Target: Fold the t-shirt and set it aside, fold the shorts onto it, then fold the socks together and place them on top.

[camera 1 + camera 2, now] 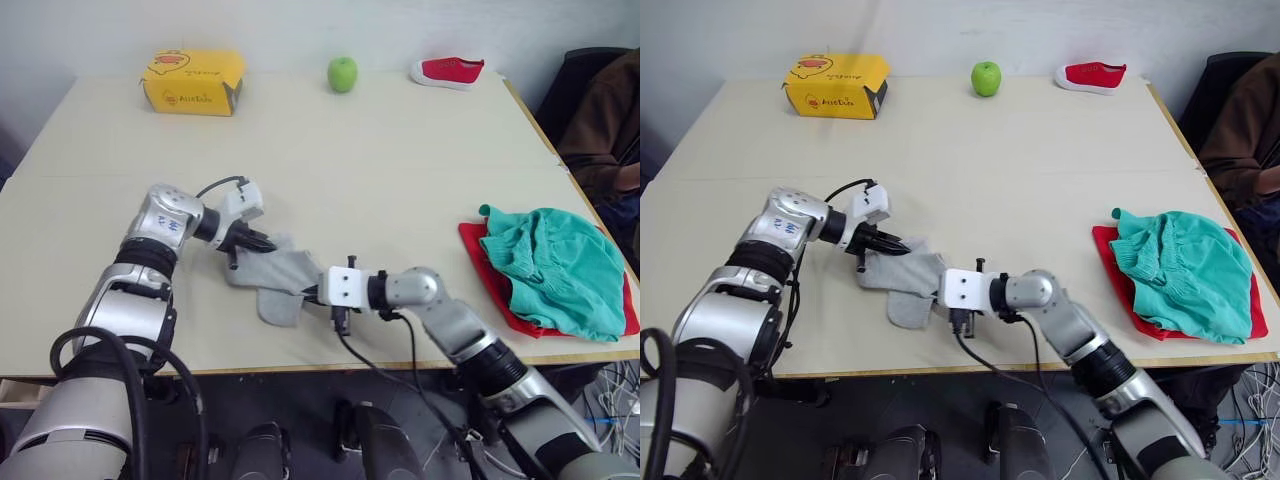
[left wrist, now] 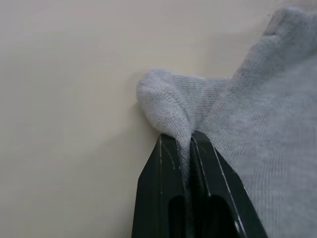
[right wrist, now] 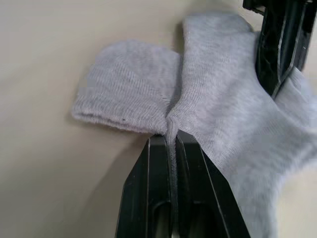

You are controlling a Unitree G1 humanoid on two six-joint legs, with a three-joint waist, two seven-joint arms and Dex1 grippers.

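The light grey socks lie overlapped on the table near its front edge, left of centre. My left gripper is shut on the far edge of the socks, pinching a fold of grey fabric. My right gripper is shut on the near right edge of the socks. At the right edge of the table the teal shorts lie bunched on top of the red t-shirt, of which a rim shows.
Along the far edge of the cream table stand a yellow box, a green apple and a small red shoe. A person in brown sits at the right side.
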